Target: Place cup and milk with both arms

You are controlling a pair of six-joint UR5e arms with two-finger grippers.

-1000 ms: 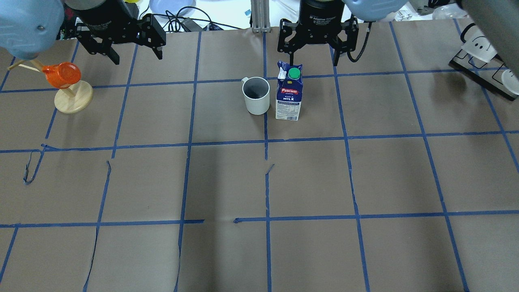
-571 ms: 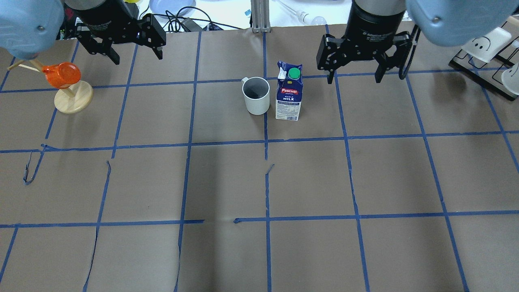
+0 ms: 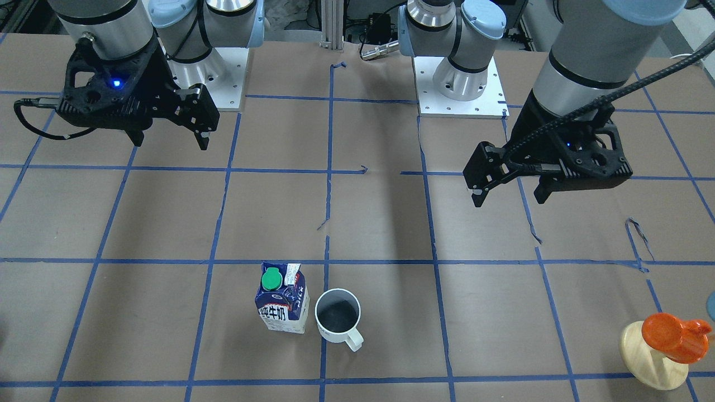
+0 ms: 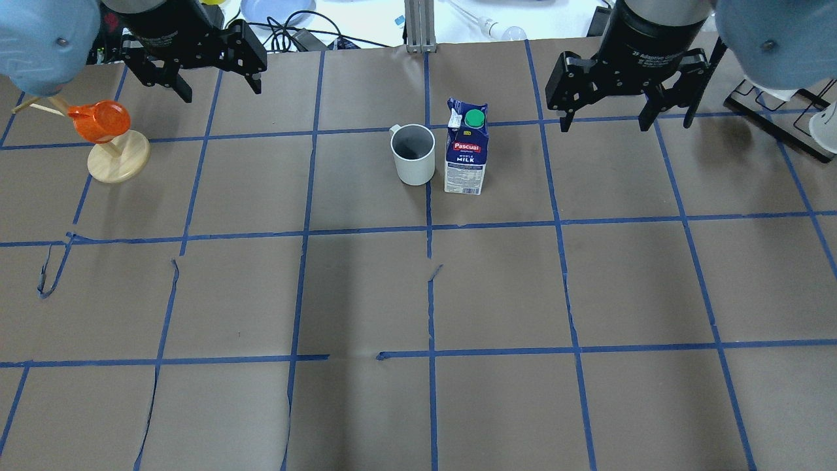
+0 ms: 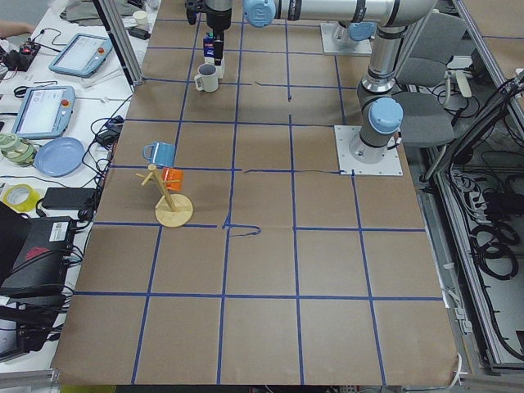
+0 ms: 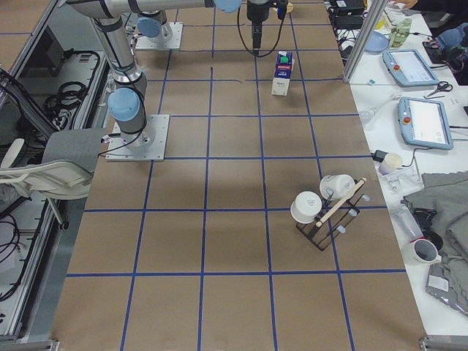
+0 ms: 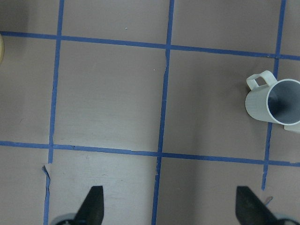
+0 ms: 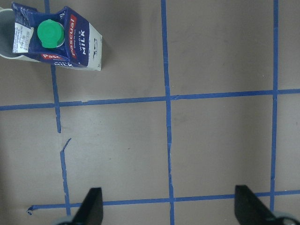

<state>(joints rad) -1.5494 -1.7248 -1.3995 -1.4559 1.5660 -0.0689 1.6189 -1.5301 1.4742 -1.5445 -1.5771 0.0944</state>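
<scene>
Crops the cup [image 7: 272, 101] at the left wrist view's right edge; hides most of it behind the milk [image 8: 58, 42] in the right wrist view.

The left arm [image 3: 592, 44] and the right arm [image 3: 106, 22] are smooth grey tubes with rounded light-blue joint caps [image 3: 480, 17] and thin black bands. Each is bolted to a white square base plate [image 3: 497, 109] dotted with screw holes. The left end effector [image 3: 508, 200] and the right end effector [image 3: 170, 142] are black, with skeletal two-finger linkages. A ribbed black cable [image 3: 637, 85] trails along the left arm. A small blue light [image 3: 116, 84] glows on the right housing, and white lettering [image 4: 644, 55] rings its collar.
</scene>
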